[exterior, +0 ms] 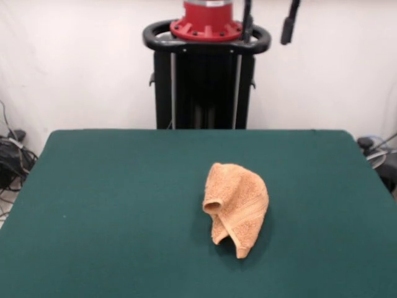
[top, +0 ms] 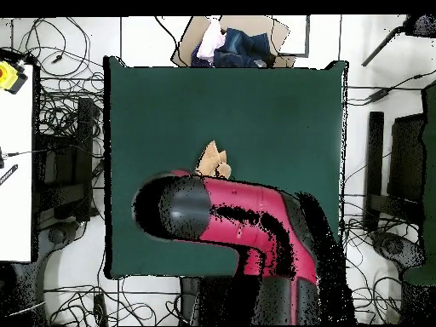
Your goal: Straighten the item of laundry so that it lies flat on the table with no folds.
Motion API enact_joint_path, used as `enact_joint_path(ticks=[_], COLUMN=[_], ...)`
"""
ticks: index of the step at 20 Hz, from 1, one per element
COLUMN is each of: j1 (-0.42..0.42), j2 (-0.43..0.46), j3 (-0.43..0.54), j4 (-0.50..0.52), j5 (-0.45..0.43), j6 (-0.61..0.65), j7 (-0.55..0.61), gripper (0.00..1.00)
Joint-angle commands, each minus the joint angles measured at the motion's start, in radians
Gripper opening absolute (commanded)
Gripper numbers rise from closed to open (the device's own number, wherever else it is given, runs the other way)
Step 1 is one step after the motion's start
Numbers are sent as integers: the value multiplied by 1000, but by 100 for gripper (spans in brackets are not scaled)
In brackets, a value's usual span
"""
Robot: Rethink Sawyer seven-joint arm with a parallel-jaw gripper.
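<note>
Towel (exterior: 236, 206) sits bunched on desk (exterior: 111, 205); a pinch through stacked layers only drags the lump. Arm (top: 230, 217) hides the tool from overhead, but the front view shows its fingers open.

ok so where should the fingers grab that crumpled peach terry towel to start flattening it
Probably the pointed lower corner of the crumpled peach terry-cloth towel, coming from straight above. In the front view it tapers to a loose tip lying low on the dark green felt table, away from the raised rolled fold, so pulling it outward should open the bundle.

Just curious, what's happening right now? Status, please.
Gripper in view. Peach terry-cloth towel crumpled on dark green felt table. Red and black arm overhangs it.
</note>
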Motion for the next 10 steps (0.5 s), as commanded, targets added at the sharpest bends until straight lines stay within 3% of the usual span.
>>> enact_joint_path(ticks=[1,10], j1=[-54,-40], j2=[108,111], j3=[16,28], j4=[-65,-74], j5=[-60,-54], j6=[114,114], j7=[76,91], gripper=[100,100])
